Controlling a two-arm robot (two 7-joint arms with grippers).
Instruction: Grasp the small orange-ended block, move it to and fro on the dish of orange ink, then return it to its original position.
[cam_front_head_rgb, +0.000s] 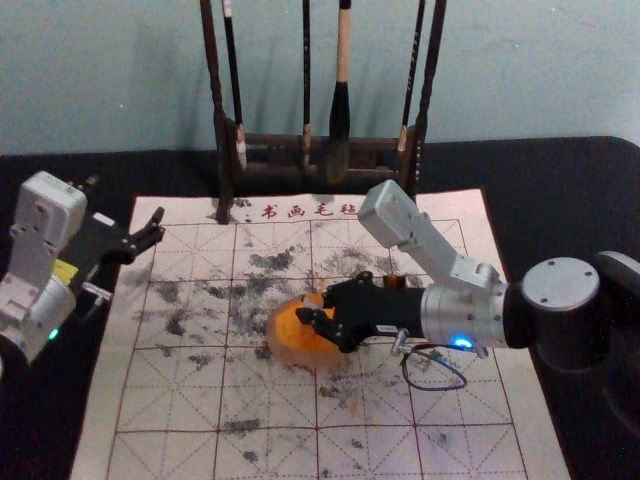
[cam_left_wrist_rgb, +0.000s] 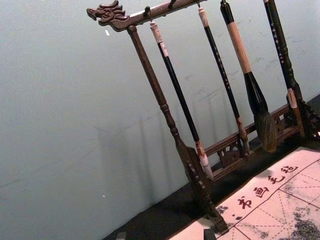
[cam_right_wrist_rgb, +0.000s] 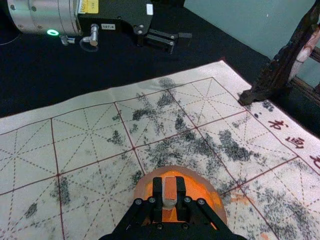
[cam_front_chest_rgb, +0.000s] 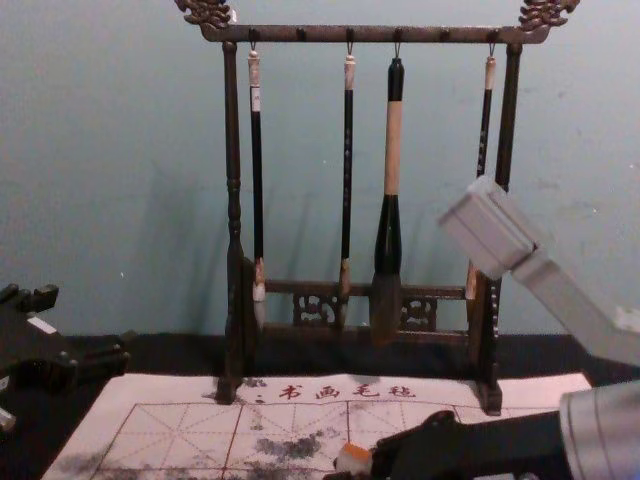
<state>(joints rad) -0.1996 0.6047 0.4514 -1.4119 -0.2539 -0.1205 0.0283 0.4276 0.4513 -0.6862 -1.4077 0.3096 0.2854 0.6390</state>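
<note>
Gripping the small orange-ended block (cam_right_wrist_rgb: 170, 196) firmly in the right gripper (cam_right_wrist_rgb: 169, 186), with one finger pressing on either side and the orange end facing up between the fingertips. Holding the block directly over the dish (cam_front_head_rgb: 305, 361) of orange ink (cam_front_head_rgb: 291, 334), with ink showing just beside and beneath the fingertips. Not being able to tell about contact between the block's hidden lower end and the ink under the gripper.

Judging by this, finishing the grasp and the carry to the dish: counting both as done. Apparently working at the middle step now, either rubbing to and fro or just about to begin; not being able to count any strokes from a single moment. Leaving for later the rest of the rubbing, the lift away from the dish, the return to the original position and the release. Not seeing any clear mark of that original position around the gripper, so not guessing at a direction for the return.

Parking the left gripper (cam_left_wrist_rgb: 165, 235) well apart from the right one, off to its left near the edge of the felt mat (cam_front_head_rgb: 165, 410), with fingers spread and nothing between them. Leaving the brush rack (cam_front_chest_rgb: 234, 215) alone, beyond both grippers at the mat's far edge.
</note>
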